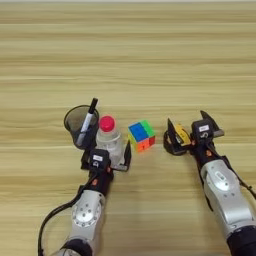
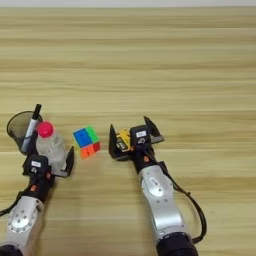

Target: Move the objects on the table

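Observation:
The clear bottle (image 1: 108, 137) with a red cap stands upright near the table's (image 1: 130, 60) front left. My left gripper (image 1: 107, 152) is open, with one finger on each side of the bottle's lower body. Just to its right lies the multicoloured puzzle cube (image 1: 141, 136), untouched. Further right, the yellow-and-black tape measure (image 1: 180, 137) lies between the spread fingers of my right gripper (image 1: 189, 127), close against the left finger. That gripper is open too.
A black mesh cup (image 1: 76, 121) holding a marker (image 1: 88, 121) stands right behind and left of the bottle, touching or nearly touching my left gripper. Bare wooden planks stretch across the whole far half of the table.

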`<state>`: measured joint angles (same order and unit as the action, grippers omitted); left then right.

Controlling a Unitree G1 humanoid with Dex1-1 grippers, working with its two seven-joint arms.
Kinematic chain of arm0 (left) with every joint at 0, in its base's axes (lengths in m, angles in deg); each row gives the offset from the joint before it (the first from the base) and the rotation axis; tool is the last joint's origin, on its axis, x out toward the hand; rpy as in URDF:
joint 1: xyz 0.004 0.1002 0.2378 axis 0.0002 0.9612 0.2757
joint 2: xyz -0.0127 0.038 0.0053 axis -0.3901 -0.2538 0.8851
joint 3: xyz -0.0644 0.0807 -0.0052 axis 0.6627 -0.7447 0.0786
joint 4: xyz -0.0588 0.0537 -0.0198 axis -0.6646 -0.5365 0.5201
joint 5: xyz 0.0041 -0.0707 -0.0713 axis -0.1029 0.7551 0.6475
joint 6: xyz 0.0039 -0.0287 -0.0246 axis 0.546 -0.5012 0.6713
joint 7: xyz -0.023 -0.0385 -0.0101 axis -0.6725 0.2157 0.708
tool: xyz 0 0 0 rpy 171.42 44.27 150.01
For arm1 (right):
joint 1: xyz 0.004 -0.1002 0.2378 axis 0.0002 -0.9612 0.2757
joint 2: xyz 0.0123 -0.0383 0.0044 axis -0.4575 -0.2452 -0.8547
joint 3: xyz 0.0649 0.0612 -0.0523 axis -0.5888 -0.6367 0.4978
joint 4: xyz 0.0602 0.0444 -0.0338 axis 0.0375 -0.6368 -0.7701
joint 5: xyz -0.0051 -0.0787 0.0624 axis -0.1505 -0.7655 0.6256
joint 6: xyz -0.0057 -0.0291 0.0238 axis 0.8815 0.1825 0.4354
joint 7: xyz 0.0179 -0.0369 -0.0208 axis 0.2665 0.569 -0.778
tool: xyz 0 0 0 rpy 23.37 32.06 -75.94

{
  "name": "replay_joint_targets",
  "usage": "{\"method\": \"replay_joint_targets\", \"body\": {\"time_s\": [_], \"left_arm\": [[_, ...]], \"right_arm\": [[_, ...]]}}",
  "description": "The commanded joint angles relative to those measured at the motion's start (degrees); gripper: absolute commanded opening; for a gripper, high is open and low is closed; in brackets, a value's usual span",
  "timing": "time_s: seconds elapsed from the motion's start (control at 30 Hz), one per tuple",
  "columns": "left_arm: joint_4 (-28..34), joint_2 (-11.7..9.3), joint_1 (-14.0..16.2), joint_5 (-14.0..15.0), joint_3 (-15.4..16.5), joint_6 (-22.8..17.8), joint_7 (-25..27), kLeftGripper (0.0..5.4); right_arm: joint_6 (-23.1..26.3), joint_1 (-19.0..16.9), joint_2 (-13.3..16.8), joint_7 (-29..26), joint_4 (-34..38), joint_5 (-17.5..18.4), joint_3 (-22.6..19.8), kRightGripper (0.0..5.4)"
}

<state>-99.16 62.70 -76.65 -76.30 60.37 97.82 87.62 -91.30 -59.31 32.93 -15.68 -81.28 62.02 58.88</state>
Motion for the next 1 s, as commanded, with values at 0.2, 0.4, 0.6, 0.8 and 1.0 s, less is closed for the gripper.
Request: {"method": "replay_joint_targets", "body": {"time_s": [0.2, 0.4, 0.6, 0.8, 1.0], "left_arm": [[0.6, 0.7, 1.2, -0.5, -0.4, 0.2, -0.3, 5.37], [0.8, 0.9, 1.3, -0.6, -0.6, 0.3, -0.6, 5.37], [0.7, 1.0, 1.3, -0.6, -0.7, 0.2, -0.8, 5.37], [0.7, 1.0, 1.2, -0.5, -0.8, 0.1, -0.8, 5.37], [0.6, 1.0, 1.2, -0.5, -0.8, 0.1, -0.8, 5.37]], "right_arm": [[-5.8, 3.8, 0.8, 0.8, -13.0, -1.8, -0.5, 5.40], [-8.4, 5.9, 0.8, 0.9, -19.3, -2.1, -0.8, 5.40], [-10.6, 8.9, 0.8, 0.8, -26.3, -2.2, -0.9, 5.40], [-13.3, 9.7, 0.3, -0.6, -28.8, -1.4, -0.9, 5.40], [-14.2, 9.9, 0.1, -0.8, -29.1, -1.2, -1.2, 5.40]]}}
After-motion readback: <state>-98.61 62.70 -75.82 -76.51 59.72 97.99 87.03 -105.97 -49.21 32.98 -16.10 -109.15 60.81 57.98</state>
